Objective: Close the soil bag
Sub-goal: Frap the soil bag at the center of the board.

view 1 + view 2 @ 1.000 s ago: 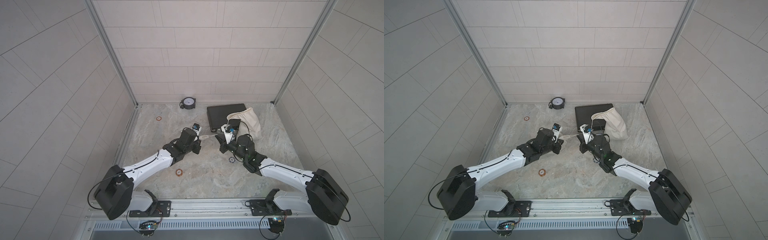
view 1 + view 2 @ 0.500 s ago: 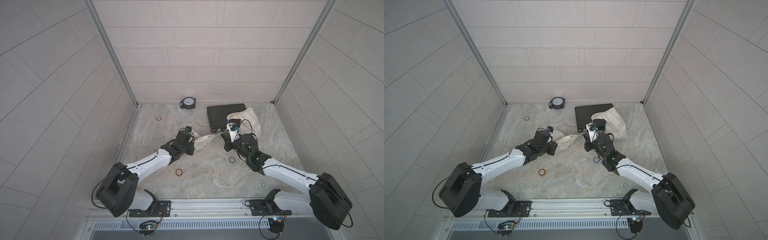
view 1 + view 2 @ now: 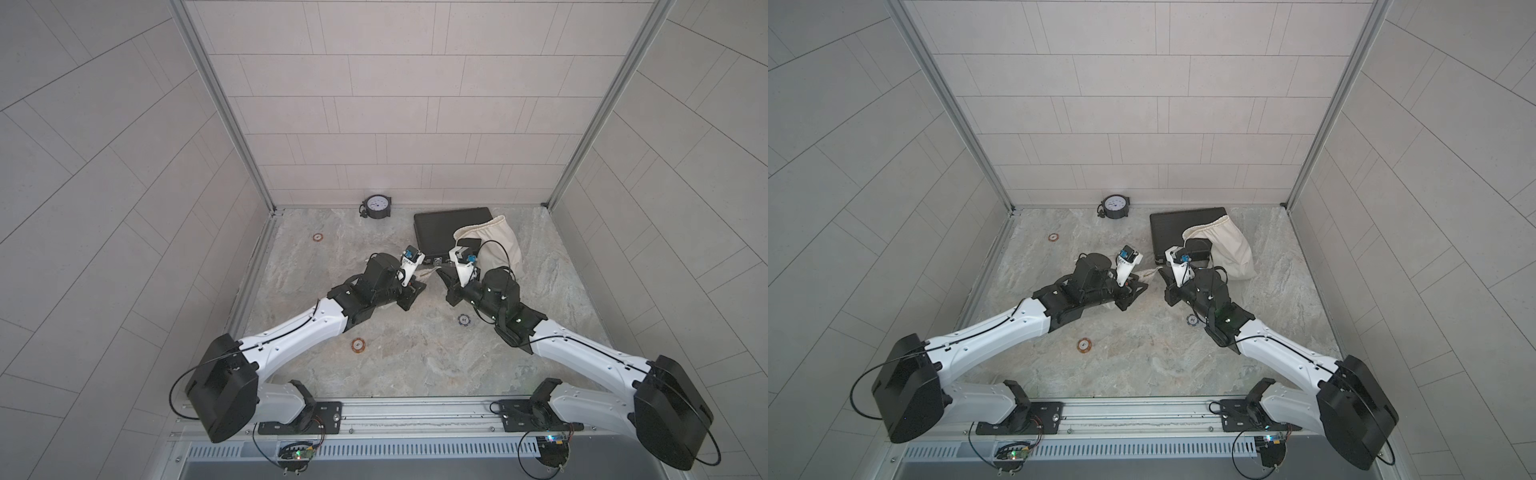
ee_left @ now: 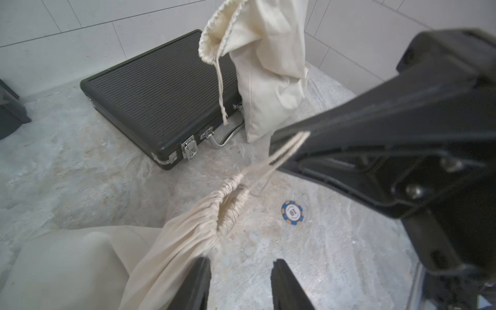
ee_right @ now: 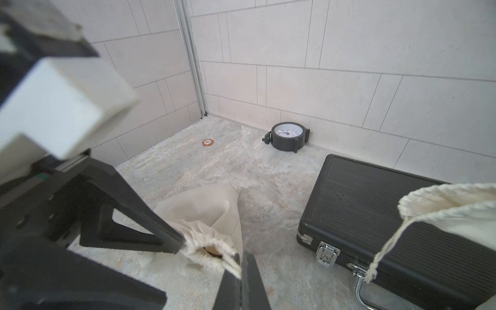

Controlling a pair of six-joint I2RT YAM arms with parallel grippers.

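At mid-frame in both top views, between my two arms and largely hidden under the left one, the cream cloth drawstring soil bag (image 4: pixel 174 247) lies on its side on the grey marbled tabletop (image 4: pixel 80 174), its gathered mouth not quite shut. My right claw (image 5: pixel 241 260) is pinched together on the pale twisted drawstring cord (image 4: pixel 276 154). My left claw (image 4: pixel 239 259) stands apart, gripping nothing, with the cloth just beside one finger. With nothing anchoring the bag, I judge a further pull would drag it along rather than cinch it, or the thin cord could slip free, leaving a gap for soil.
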